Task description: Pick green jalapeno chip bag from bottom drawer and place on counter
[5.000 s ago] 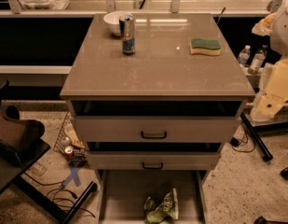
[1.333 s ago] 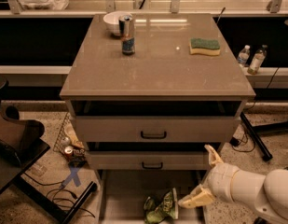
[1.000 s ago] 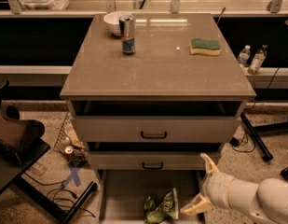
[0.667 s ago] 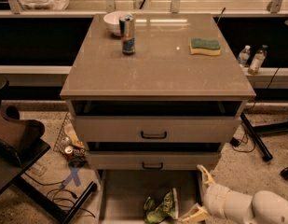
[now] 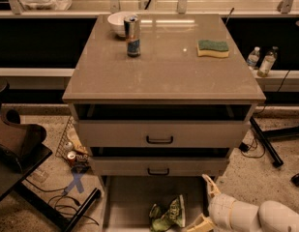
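Note:
The green jalapeno chip bag (image 5: 168, 214) lies crumpled on the floor of the open bottom drawer (image 5: 127, 197), near its front middle. My gripper (image 5: 205, 203) is low at the right side of that drawer, just right of the bag and not touching it. It is open: one cream fingertip (image 5: 209, 181) points up and the other (image 5: 199, 224) points towards the bag. The white arm reaches in from the lower right. The counter (image 5: 163, 66) is the wide grey-beige cabinet top above.
On the counter stand a drink can (image 5: 133, 36), a white bowl (image 5: 117, 22) and a green-and-yellow sponge (image 5: 213, 48). Two upper drawers with black handles (image 5: 159, 139) are slightly open. A black chair (image 5: 16, 146) and a wire basket (image 5: 71, 146) are on the left; bottles (image 5: 261, 60) on the right.
The arm, raised at the right five seconds ago, has come down to the bottom drawer. Over the last second the open gripper sank lower beside the bag. The bag has not moved.

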{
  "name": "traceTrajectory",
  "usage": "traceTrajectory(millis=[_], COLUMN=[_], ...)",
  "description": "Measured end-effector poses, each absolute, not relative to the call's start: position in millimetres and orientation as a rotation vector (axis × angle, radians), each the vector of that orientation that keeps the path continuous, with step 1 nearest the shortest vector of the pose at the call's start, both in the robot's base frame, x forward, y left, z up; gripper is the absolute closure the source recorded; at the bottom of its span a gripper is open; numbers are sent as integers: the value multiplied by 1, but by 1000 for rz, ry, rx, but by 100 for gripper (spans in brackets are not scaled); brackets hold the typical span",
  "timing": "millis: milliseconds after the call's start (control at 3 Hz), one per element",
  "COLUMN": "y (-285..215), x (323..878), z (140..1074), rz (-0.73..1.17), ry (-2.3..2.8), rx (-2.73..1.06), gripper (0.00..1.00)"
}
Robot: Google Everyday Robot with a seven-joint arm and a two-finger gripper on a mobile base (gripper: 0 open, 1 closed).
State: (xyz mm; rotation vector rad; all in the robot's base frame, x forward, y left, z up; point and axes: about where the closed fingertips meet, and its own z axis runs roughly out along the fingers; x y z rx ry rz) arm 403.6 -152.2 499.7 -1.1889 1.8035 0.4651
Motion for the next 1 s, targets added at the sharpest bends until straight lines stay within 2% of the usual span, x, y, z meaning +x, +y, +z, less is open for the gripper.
traceTrajectory(millis=[333, 1000], y=[-138, -72], x=[408, 445], z=[479, 333], rz=[490, 584], ry=[1799, 1890], rx=[-1190, -1215], gripper=[0, 0])
